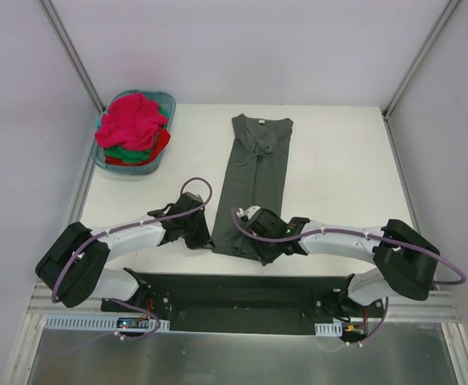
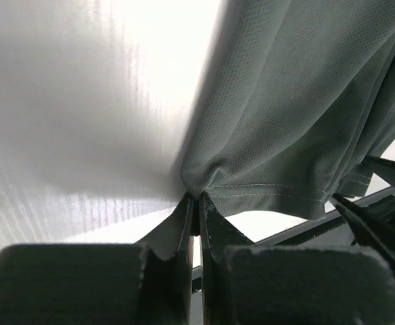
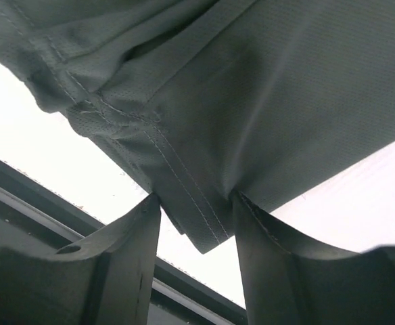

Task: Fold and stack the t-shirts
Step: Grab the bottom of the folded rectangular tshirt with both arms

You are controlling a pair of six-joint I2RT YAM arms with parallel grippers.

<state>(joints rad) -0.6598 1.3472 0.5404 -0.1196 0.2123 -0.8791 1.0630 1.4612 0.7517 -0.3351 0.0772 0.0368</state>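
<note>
**Grey shirt at mid-table, both grippers at its near hem**

The grey shirt lay on the table, at its middle. It was folded lengthwise into a long narrow strip that ran from the near edge toward the far edge. The collar lay at the far end, and a small pale label showed there. Creases ran down the middle of the strip.

The left gripper was at the near-left corner of the hem. Its jaws were clenched on that corner, and the cloth bunched into a tight gather where they met. From the pinch, the stitched hem ran off to the right.

The right gripper was at the near-right corner of the hem. Its jaws stood apart, with the corner and its double stitch line hanging in the gap between them. The cloth met both inner faces near the tips, but no clamp on it was seen.

The basket stood at the far-left corner of the table, well apart from the grey shirt. Crumpled shirts were heaped inside it. A pink shirt lay on top, a green shirt showed beneath it, and a red shirt showed at the right side and along the bottom. None of these was folded.
</note>
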